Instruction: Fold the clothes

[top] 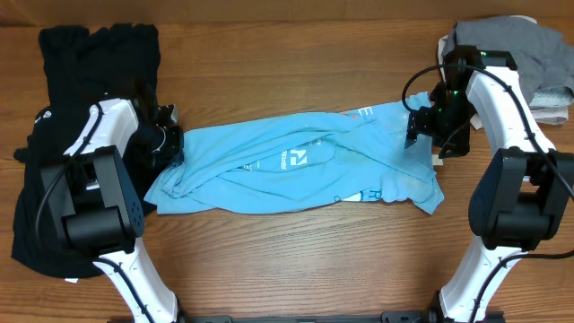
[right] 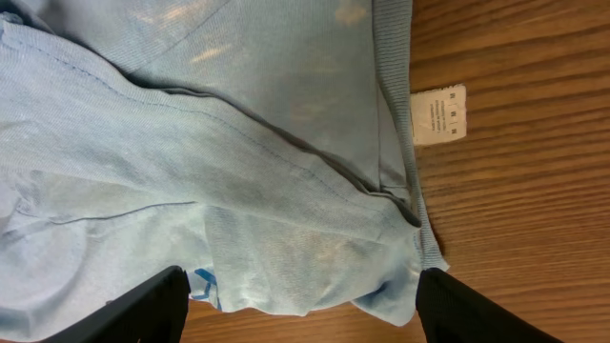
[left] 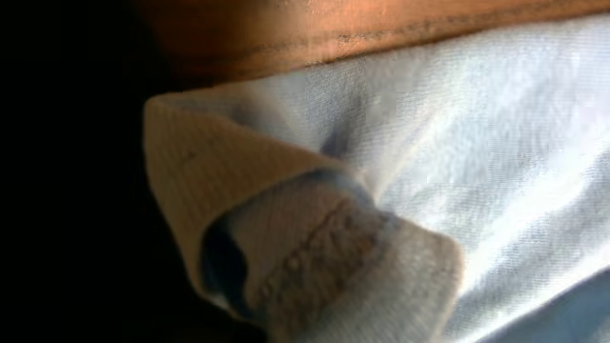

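Note:
A light blue T-shirt (top: 296,166) with white print lies crumpled across the middle of the wooden table (top: 296,260). My left gripper (top: 172,144) sits at the shirt's left end. In the left wrist view a bunched fold of the shirt (left: 315,248) fills the picture and hides the fingers; the gripper is shut on this fold. My right gripper (top: 420,135) hovers over the shirt's right end, open. Its two black fingers (right: 143,307) stand wide apart above the shirt's hem (right: 315,267), gripping nothing. A white label (right: 439,114) sticks out at the shirt's edge.
A large black garment (top: 81,63) covers the table's left side, under and behind the left arm. Grey garments (top: 520,45) are piled at the back right corner, behind the right arm. Bare wood shows in front of the shirt.

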